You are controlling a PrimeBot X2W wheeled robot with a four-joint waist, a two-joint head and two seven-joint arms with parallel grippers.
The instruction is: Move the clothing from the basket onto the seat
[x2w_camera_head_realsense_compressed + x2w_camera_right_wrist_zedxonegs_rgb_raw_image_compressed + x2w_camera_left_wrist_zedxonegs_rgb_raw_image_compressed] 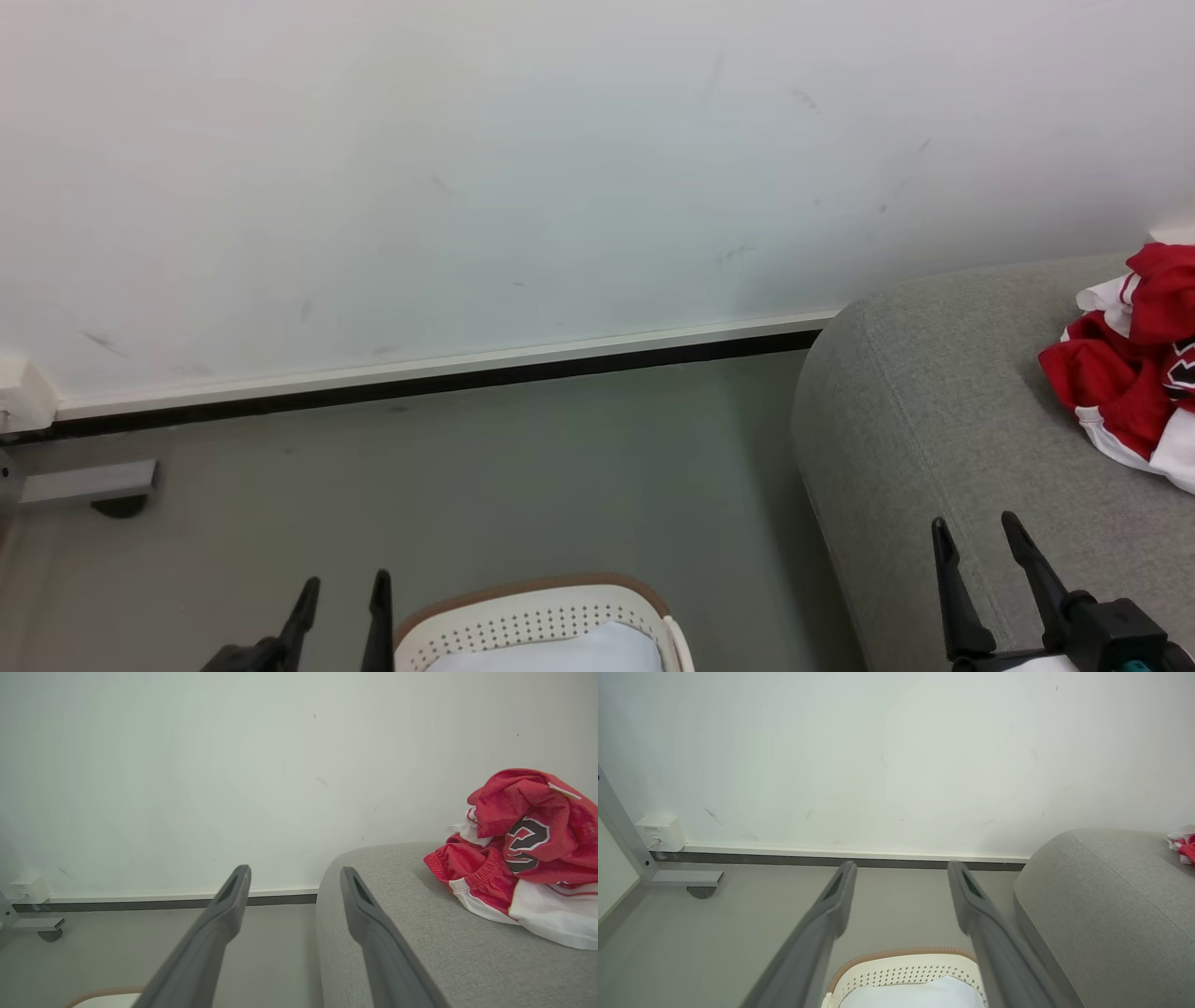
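The basket [532, 607] was cut off by the head view's bottom edge, so just its far wall with rows of holes and its brown rim band showed, close to the right of the left claw [345, 581]. Inside it lay something flat and pale bluish-white [569, 651]; what it was could not be made out. The clothing [1125, 373] ran off the right edge of the head view, so its full extent was hidden.

The clothing lay crumpled in a heap on the seat [934, 420], ahead of the right claw [975, 523] and off to its right, well apart from its fingertips. It was red with white panels and trim, a gathered red waistband at its near side, and a black figure outlined in white on an upper fold, creased and only partly readable.

Both claws stood with their fingers spread apart and held nothing. The right claw hung over the seat's left part, the left one over the grey floor [560, 467] beside the basket. A metal foot on a dark castor [93, 483] sat far to the left of the left claw, below the white wall [467, 187].
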